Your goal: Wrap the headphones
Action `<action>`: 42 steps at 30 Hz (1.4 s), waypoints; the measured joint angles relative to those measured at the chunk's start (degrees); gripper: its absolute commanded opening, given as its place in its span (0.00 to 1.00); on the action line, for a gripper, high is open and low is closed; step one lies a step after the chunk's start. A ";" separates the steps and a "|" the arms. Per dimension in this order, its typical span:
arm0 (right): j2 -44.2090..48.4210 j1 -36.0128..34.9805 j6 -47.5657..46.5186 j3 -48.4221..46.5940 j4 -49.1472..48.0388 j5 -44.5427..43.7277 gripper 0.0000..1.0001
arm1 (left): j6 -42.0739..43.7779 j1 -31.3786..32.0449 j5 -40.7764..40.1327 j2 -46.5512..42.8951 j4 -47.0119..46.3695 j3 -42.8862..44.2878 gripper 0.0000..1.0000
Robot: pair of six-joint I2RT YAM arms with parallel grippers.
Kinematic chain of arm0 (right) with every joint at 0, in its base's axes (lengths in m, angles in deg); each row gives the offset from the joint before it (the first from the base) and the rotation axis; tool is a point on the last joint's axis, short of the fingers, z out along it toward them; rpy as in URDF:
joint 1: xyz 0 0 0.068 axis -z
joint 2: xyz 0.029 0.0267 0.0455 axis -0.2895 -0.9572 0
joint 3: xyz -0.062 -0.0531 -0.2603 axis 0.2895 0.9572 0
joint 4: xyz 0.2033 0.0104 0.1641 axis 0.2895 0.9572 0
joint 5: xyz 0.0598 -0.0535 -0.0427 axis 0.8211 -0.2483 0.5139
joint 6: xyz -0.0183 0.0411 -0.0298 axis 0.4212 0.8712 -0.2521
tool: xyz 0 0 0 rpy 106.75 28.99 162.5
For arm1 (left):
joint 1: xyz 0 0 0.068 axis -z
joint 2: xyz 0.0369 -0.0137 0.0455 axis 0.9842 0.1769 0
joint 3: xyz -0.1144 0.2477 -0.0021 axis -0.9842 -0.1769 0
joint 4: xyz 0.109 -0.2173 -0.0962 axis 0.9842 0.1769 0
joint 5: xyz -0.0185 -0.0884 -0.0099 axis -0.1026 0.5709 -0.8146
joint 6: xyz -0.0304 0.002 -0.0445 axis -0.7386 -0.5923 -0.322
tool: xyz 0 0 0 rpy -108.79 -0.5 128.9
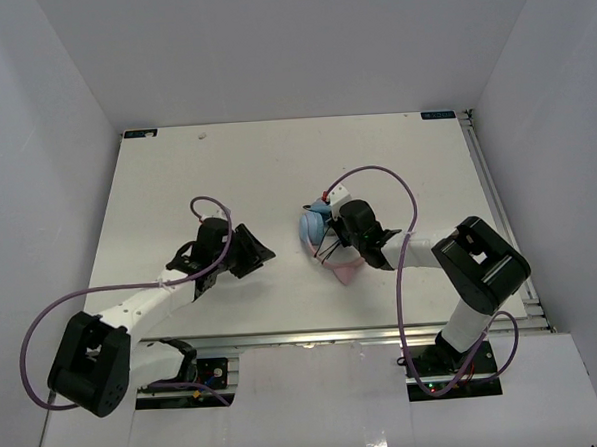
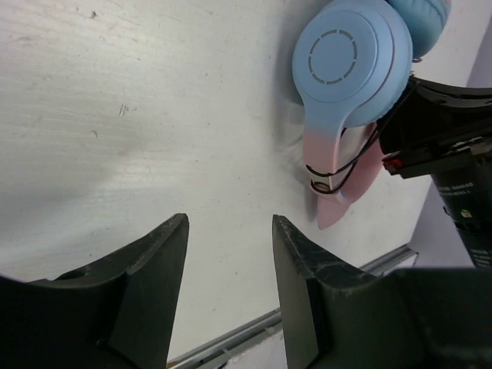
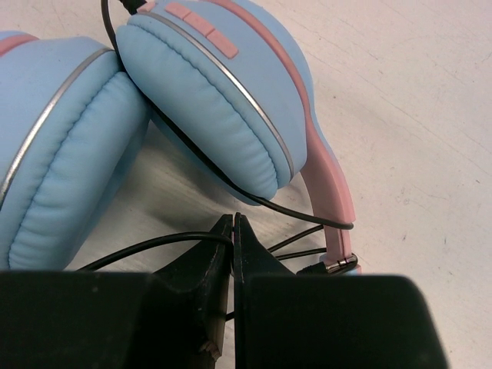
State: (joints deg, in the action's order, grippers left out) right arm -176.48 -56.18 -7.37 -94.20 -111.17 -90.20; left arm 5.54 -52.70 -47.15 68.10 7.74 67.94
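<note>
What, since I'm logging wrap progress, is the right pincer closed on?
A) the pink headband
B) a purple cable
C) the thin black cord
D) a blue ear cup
C: the right pincer is shut on the thin black cord trailing from the headphones.

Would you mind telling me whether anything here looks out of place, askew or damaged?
Nothing looks damaged or spilled. The cord is untidy: loose loops around the pink headband of the headphones, one strand pinched in the shut right tool.
</note>
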 measured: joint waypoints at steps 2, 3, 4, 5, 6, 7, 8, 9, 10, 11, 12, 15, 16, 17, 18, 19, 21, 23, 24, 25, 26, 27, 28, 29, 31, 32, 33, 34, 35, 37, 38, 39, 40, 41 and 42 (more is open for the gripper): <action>0.02 0.00 -0.02 -0.33 0.26 -0.16 0.08 | 0.86 1.53 -1.74 2.98 0.58 2.32 0.55; 0.02 0.00 -0.02 -0.41 0.37 -0.26 0.08 | 1.33 2.28 -2.61 4.38 1.00 3.55 0.55; 0.03 0.00 -0.02 -0.45 0.51 -0.36 0.08 | 1.81 3.02 -3.58 5.59 1.58 4.82 0.55; 0.08 0.00 -0.04 -0.45 0.78 -0.46 0.08 | 2.23 3.65 -4.90 6.74 2.03 6.26 0.55; 0.12 0.00 -0.06 -0.45 1.05 -0.56 0.08 | 2.64 4.27 -6.21 7.88 2.48 7.69 0.54; 0.13 0.00 -0.06 -0.45 1.22 -0.60 0.08 | 2.99 4.76 -7.22 8.50 2.66 8.86 0.54; 0.14 0.00 -0.06 -0.45 1.40 -0.63 0.08 | 3.34 5.26 -8.23 9.12 2.85 10.03 0.54; 0.15 0.00 -0.06 -0.45 1.50 -0.66 0.08 | 3.79 5.85 -9.32 9.81 3.39 11.36 0.54; 0.18 0.00 -0.04 -0.45 1.59 -0.68 0.08 | 4.16 6.38 -10.37 10.55 4.01 12.70 0.54; 0.25 0.00 -0.04 -0.45 1.62 -0.70 0.08 | 4.62 6.89 -11.47 11.52 4.44 14.30 0.53; 0.33 0.00 -0.04 -0.45 1.63 -0.71 0.08 | 5.06 7.40 -12.50 12.52 4.82 15.92 0.52; 0.60 -0.02 -0.04 -0.45 1.61 -0.71 0.08 | 5.96 8.92 -14.59 15.66 5.37 20.02 0.49; 0.63 -0.02 -0.04 -0.45 1.61 -0.73 0.08 | 6.27 9.44 -15.13 16.68 5.72 21.14 0.48; 0.63 -0.02 -0.04 -0.45 1.61 -0.76 0.08 | 6.53 9.91 -15.58 17.77 6.10 22.11 0.47; 0.63 -0.02 -0.04 -0.45 1.61 -0.77 0.08 | 6.71 10.30 -15.96 19.04 6.28 22.99 0.47; 0.63 -0.02 -0.04 -0.45 1.61 -0.78 0.08 | 6.88 10.71 -16.36 20.31 6.49 23.84 0.47; 0.64 -0.02 -0.04 -0.45 1.61 -0.80 0.08 | 7.09 11.79 -17.53 22.72 7.19 25.08 0.46; 0.65 -0.02 -0.04 -0.45 1.61 -0.80 0.08 | 7.29 12.85 -18.61 24.69 8.00 25.96 0.46; 0.65 -0.02 -0.04 -0.45 1.61 -0.81 0.08 | 7.33 13.40 -19.03 25.36 8.48 26.28 0.45; 0.65 -0.02 -0.04 -0.45 1.61 -0.83 0.08 | 7.36 13.92 -19.37 25.94 8.96 26.64 0.45; 0.67 -0.02 -0.04 -0.45 1.61 -0.84 0.08 | 7.38 14.39 -19.75 26.36 9.35 27.02 0.45; 0.68 -0.02 -0.04 -0.45 1.61 -0.89 0.08 | 7.39 14.83 -20.15 26.61 9.63 27.49 0.45; 0.69 -0.02 -0.04 -0.45 1.61 -0.96 0.08 | 7.39 15.28 -20.55 26.82 9.87 27.99 0.45; 0.73 -0.02 -0.04 -0.45 1.61 -0.98 0.08 | 7.38 15.68 -20.93 26.87 10.14 28.56 0.45; 0.84 -0.02 -0.04 -0.45 1.61 -0.99 0.08 | 7.37 16.46 -21.68 26.90 10.65 29.73 0.45; 0.94 -0.02 -0.04 -0.45 1.61 -1.00 0.08 | 7.37 16.76 -21.99 27.14 10.76 30.38 0.45; 1.05 -0.02 -0.04 -0.45 1.61 -1.01 0.08 | 7.37 17.07 -22.30 27.38 10.86 31.04 0.45; 1.15 -0.02 -0.04 -0.44 1.61 -1.01 0.08 | 7.34 17.39 -22.66 27.73 10.94 31.56 0.45; 1.25 -0.02 -0.04 -0.43 1.61 -1.01 0.08 | 7.29 17.72 -23.04 28.14 11.00 31.98 0.45; 1.54 -0.02 -0.04 -0.43 1.62 -1.00 0.08 | 7.16 18.14 -23.73 28.96 11.14 32.36 0.45; 1.65 -0.02 -0.04 -0.43 1.61 -1.01 0.08 | 7.09 18.28 -23.97 29.36 11.27 32.41 0.45; 1.72 -0.02 -0.04 -0.43 1.61 -1.01 0.08 | 7.04 18.42 -24.16 29.75 11.49 32.48 0.45; 1.74 -0.02 -0.04 -0.43 1.61 -1.01 0.08 | 6.93 18.50 -24.31 30.29 11.69 32.58 0.45; 1.74 -0.04 -0.04 -0.43 1.62 -1.00 0.08 | 6.79 18.54 -24.33 30.84 11.86 32.76 0.45; 1.74 -0.04 -0.04 -0.43 1.63 -1.00 0.08 | 6.68 18.67 -24.36 31.26 12.02 32.98 0.45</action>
State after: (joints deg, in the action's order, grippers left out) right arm -174.74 -56.22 -7.40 -94.63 -109.54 -91.20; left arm 12.22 -34.03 -71.51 99.36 19.77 100.92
